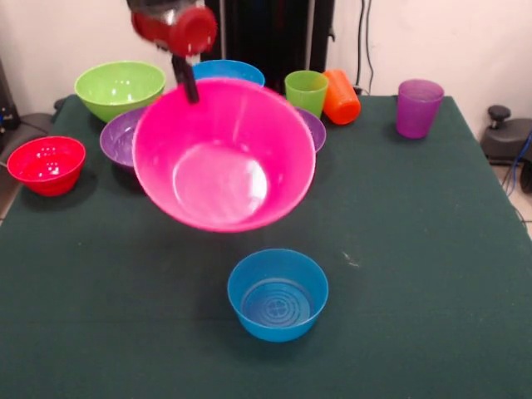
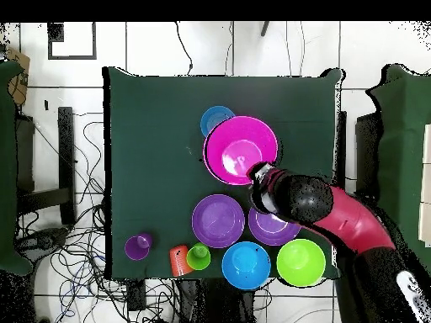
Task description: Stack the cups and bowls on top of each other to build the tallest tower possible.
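Green counter (image 1: 432,249), white wall behind. Fingers (image 1: 188,83) pinching rim of big pink bowl (image 1: 223,158), tilted, lifted off counter, hanging just behind small blue bowl (image 1: 278,294). Rest untouched: lime bowl (image 1: 120,87), red bowl (image 1: 46,165), purple bowls, green cup (image 1: 306,91), orange cup (image 1: 342,96) tipped over, purple cup (image 1: 418,108). No tower yet, basically everything left lol.

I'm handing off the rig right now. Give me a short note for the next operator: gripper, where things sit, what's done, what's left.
Gripper: shut on the pink bowl by its rim, holding it tilted in the air above the table.
Near blue bowl: upright, alone, in front of the pink one.
By the robot: lime green bowl, second blue bowl, two purple bowls, red bowl, green cup, purple cup; orange cup tipped over.
Done: nothing stacked.
Left: the entire tower.
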`<state>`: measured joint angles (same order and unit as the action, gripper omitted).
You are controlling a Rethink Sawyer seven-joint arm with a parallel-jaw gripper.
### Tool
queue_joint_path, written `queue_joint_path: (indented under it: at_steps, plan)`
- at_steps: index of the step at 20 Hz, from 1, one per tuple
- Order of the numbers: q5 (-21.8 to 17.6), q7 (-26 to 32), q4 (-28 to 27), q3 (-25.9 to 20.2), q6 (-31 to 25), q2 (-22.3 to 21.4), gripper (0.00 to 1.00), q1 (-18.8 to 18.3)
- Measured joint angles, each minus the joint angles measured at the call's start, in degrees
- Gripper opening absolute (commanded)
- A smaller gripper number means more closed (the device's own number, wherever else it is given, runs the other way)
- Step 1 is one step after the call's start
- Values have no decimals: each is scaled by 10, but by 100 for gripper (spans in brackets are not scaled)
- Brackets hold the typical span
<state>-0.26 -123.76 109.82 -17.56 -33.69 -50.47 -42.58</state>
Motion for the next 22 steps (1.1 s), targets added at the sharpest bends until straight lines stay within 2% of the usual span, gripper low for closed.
queue_joint_path:
  at_steps: [3, 6, 9, 11, 15, 22]
  plan:
    - [34, 0, 13, -4, -74, -54, 0, -2]
    - [56, 0, 18, -5, -124, -92, 0, -2]
    - [71, 0, 17, -6, -145, -117, 0, 1]
    - [74, 0, 14, -6, -138, -120, 0, 7]
    - [74, 0, -6, -6, -94, -92, 0, 27]
    - [74, 0, -55, -6, 24, 1, 0, 54]
